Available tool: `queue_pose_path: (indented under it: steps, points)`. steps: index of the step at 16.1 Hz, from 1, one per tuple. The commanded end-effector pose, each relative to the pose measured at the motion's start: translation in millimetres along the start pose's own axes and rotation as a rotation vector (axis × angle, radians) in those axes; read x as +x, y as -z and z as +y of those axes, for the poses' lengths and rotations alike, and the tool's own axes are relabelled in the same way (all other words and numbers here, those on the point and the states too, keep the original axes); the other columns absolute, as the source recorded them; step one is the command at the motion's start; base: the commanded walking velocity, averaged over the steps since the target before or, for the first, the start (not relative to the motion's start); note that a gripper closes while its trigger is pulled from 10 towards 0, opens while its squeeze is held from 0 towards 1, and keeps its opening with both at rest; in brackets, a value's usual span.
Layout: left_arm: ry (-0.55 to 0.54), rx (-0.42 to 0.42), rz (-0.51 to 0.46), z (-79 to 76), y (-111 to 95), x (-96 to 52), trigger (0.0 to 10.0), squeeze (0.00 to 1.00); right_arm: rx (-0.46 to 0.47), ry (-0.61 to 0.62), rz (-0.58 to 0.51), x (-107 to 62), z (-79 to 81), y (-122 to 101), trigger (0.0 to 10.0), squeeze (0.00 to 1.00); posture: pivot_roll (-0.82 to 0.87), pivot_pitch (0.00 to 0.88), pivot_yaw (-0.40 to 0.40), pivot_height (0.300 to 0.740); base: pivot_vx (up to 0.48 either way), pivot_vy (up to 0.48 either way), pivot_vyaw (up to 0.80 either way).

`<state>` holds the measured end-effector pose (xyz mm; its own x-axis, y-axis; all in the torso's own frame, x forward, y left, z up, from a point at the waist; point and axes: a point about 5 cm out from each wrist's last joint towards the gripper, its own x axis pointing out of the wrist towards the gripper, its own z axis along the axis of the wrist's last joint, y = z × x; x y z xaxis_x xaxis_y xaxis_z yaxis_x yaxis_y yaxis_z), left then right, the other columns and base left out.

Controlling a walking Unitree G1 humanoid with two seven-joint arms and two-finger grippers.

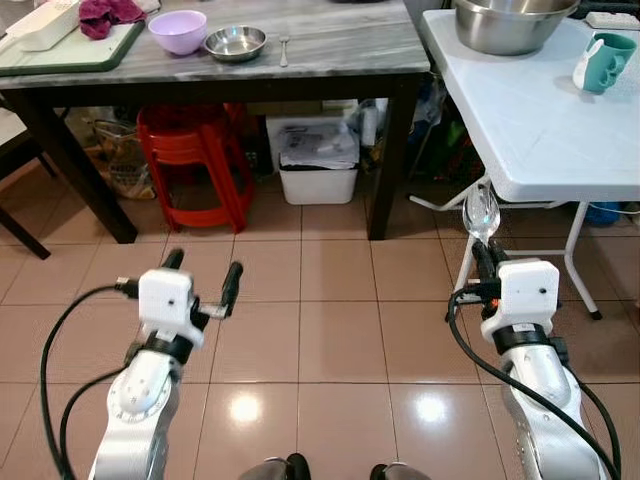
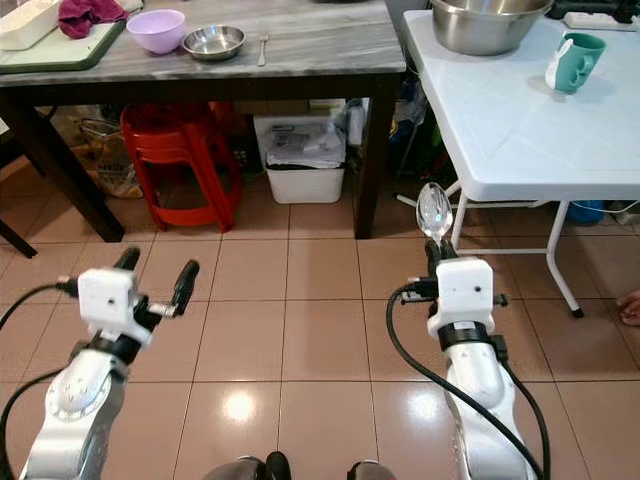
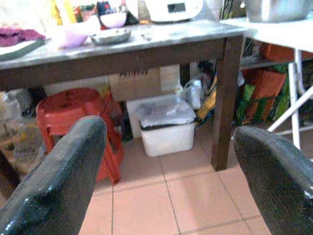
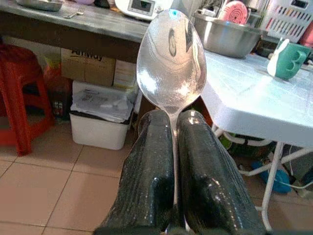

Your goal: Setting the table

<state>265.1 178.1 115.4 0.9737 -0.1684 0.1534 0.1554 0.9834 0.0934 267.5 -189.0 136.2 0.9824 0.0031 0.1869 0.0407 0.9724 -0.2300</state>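
Steel is catching the light just ahead of the right gripper [image 1: 486, 256]: its two black fingers [image 4: 151, 171] are pressing together on the handle of a spoon [image 1: 481, 213], which is pointing forward with its bowl clear of the fingertips. The left gripper [image 1: 203, 272] is hovering level with it over the tiled floor [image 1: 330, 330], its fingers [image 3: 58, 176] spread wide and holding nothing.

Just beyond the spoon's bowl, the near edge of the white folding table [image 1: 540, 130] is jutting out, with its leg [image 1: 578, 260] standing beside the right gripper. Ahead of the left gripper a red stool [image 1: 190, 165] is sitting under the dark-framed table [image 1: 330, 45], and between the two grippers, further off, a white bin [image 1: 318, 165] is holding crumpled paper. Behind the bin a cardboard box [image 4: 93, 63] is showing print that seems to read "Amway", partly cut off by the tabletop.

On the dark-framed table, far ahead of the left gripper, a lilac bowl [image 1: 178, 30], a steel bowl [image 1: 235, 42] and a fork [image 1: 284, 46] are lying in a row, with a red cloth [image 1: 108, 14] on a green tray [image 1: 60, 55] beyond them. Far ahead of the right gripper, a big steel basin [image 1: 510, 22] and a teal mug [image 1: 604, 62] are sitting on the white table.
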Motion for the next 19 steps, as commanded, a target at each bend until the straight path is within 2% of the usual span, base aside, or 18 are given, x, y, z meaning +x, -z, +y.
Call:
queue_pose_path:
  steps: [1, 5, 14, 19]
  points:
    - [-0.001, -0.005, 0.003, 2.4, -1, 0.0, 10.0, 0.0, -0.004, -0.011, -0.031, 1.5, 2.9, -8, 10.0, 0.0, -0.14, 0.155, 0.053, 0.74, 0.382, 0.0, 0.0]
    - [0.017, -0.018, 0.01, -1.9, 0, 0.7, 10.0, 0.0, -0.009, -0.008, -0.031, 2.2, 4.6, -9, 10.0, 0.0, -0.15, 0.157, 0.055, 0.74, 0.379, 0.0, 0.0]
    - [0.049, -0.052, 0.006, -13.1, 0, 5.9, 10.0, 0.0, -0.019, -0.013, -0.043, 7.4, 4.7, -12, 10.0, 0.0, -0.17, 0.155, 0.041, 0.74, 0.378, 0.0, 0.6]
    - [0.061, -0.057, 0.003, -15.2, 0, 8.8, 10.0, 0.0, -0.004, -0.014, -0.036, 8.3, 6.5, -11, 10.0, 0.0, -0.17, 0.149, 0.041, 0.74, 0.379, 0.0, 0.0]
